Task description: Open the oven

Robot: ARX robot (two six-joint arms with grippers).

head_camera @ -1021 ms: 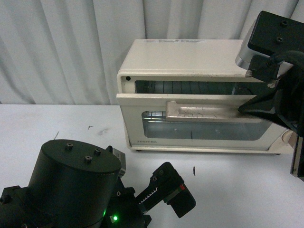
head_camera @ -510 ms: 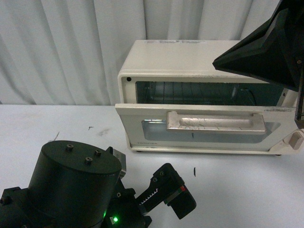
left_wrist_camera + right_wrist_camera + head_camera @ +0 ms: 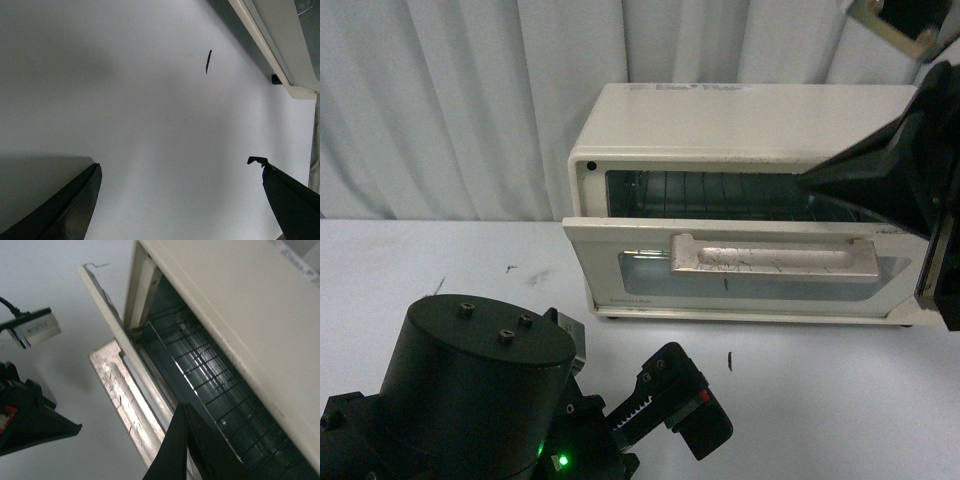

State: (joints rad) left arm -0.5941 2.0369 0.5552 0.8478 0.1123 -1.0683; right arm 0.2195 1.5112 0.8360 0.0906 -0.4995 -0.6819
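Note:
The cream-white oven (image 3: pixel 720 120) stands at the back of the white table (image 3: pixel 820 400). Its glass-windowed door (image 3: pixel 620 240) is tilted outward, leaving a gap at the top that shows the wire rack (image 3: pixel 720 185). The silver bar handle (image 3: pixel 775 258) is free. My right gripper (image 3: pixel 817 182) is shut and empty, its tip in front of the opening's right part, above the door. In the right wrist view, that shut gripper (image 3: pixel 182 409) points between the handle (image 3: pixel 125 395) and the rack (image 3: pixel 210 375). My left gripper (image 3: pixel 680 398) is open, low over the table in front of the oven.
White curtains (image 3: pixel 470 100) hang behind the table. A small black mark (image 3: pixel 728 360) lies on the table in front of the oven, and shows in the left wrist view as mark (image 3: pixel 208 61) ahead of the open left gripper (image 3: pixel 176 162). The oven's lower edge (image 3: pixel 270 55) is beyond it.
My right gripper has left the handle, risen, and come back down to the opening's right side. The door has dropped further open since that gripper was at the handle. The left arm has not moved.

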